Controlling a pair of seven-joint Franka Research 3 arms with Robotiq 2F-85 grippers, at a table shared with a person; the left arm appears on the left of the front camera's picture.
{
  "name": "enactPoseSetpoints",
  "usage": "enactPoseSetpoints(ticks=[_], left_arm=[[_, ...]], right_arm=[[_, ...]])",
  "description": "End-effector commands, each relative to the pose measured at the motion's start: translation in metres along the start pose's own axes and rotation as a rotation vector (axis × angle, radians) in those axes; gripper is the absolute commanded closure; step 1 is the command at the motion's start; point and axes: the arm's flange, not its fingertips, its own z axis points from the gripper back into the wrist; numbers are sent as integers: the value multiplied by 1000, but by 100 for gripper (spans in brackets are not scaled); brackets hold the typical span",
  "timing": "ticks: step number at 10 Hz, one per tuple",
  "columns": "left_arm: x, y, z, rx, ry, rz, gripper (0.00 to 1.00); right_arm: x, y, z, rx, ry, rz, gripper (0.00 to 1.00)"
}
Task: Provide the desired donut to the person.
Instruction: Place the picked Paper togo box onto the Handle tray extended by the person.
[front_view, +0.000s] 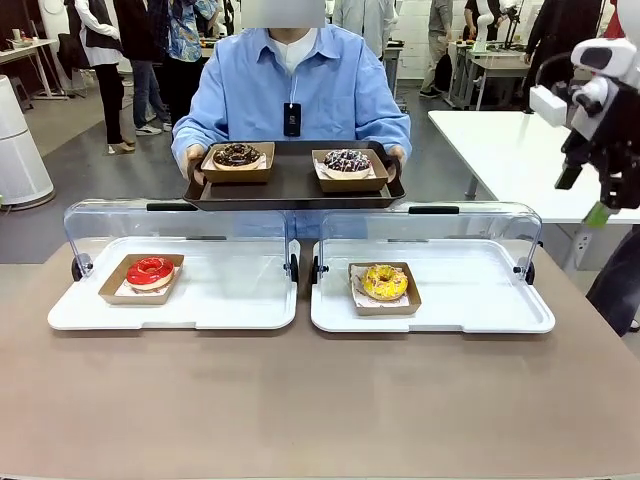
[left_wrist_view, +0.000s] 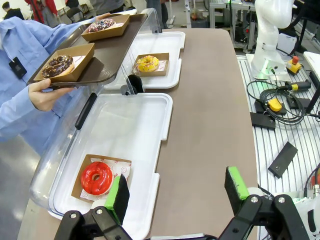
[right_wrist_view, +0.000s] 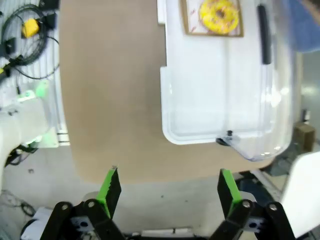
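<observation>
Bare brown desk (front_view: 320, 400) fills the foreground; on it, side by side, sit two white plastic display trays with clear lids flipped up at the back, the left tray (front_view: 230, 300) and the right tray (front_view: 470, 305); behind them stands the person in a light blue shirt (front_view: 300, 95), both hands gripping a dark brown serving tray (front_view: 292, 185) held above the far edge of the trays; on it rest two brown card boats, one with a chocolate-glazed donut (front_view: 236, 155), one with a dark sprinkled donut (front_view: 347, 160); the red glazed donut (front_view: 150, 271) lies in its card boat in the left tray, the yellow glazed donut (front_view: 385, 282) likewise in the right tray; left claw (left_wrist_view: 176, 192) hangs spread and empty off to the left of the red donut's tray; right claw (right_wrist_view: 170, 187) hangs spread and empty over the desk's edge, well apart from the yellow donut.
</observation>
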Motion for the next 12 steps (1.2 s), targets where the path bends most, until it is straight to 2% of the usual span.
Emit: enactPoseSetpoints(ticks=[1,3,4,12], left_arm=[[0,-1,1,0,-17,0,0],[0,-1,1,0,-17,0,0],[0,-1,1,0,-17,0,0],[0,-1,1,0,-17,0,0]], right_arm=[[-11,-9,-21,-13,3,-18,0],[-10,-24,-30,-23,26,-32,0],[-11,-7,-21,3,-4,-24,0],[-11,-7,-21,3,-4,-24,0]])
